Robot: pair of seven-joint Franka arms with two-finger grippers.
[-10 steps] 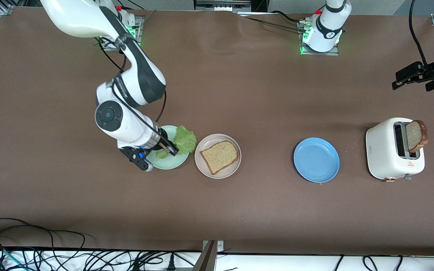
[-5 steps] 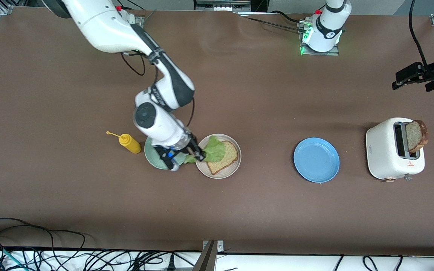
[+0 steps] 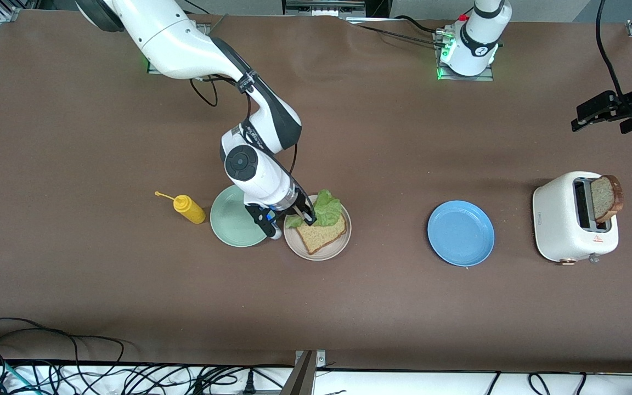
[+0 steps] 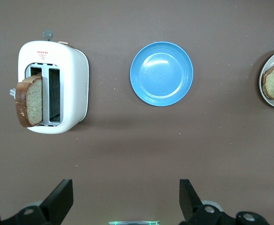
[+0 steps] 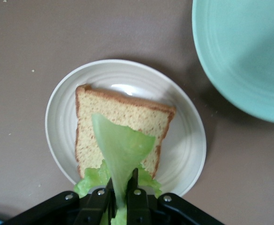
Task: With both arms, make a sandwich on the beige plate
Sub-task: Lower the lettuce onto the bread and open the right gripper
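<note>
Right gripper (image 3: 309, 218) pinching lettuce (image 3: 327, 211) over bread (image 3: 322, 235) on beige plate (image 3: 343, 244).
Leaf limp, light, tears easily, edge-held; left gripper (image 4: 123, 199) waits, spread.

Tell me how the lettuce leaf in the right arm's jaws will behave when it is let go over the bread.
The lettuce leaf hangs limp from the shut right gripper, so it is probably floppy and light. It will likely drape over the bread slice on the beige plate, perhaps bunched, since its edges are ruffled.

The brown tabletop (image 3: 382, 307) looks matt and faintly grainy. The round beige plastic plate (image 5: 183, 154) has a smooth, ridged sheen; the white plastic toaster (image 3: 554, 222) is glossy.
</note>
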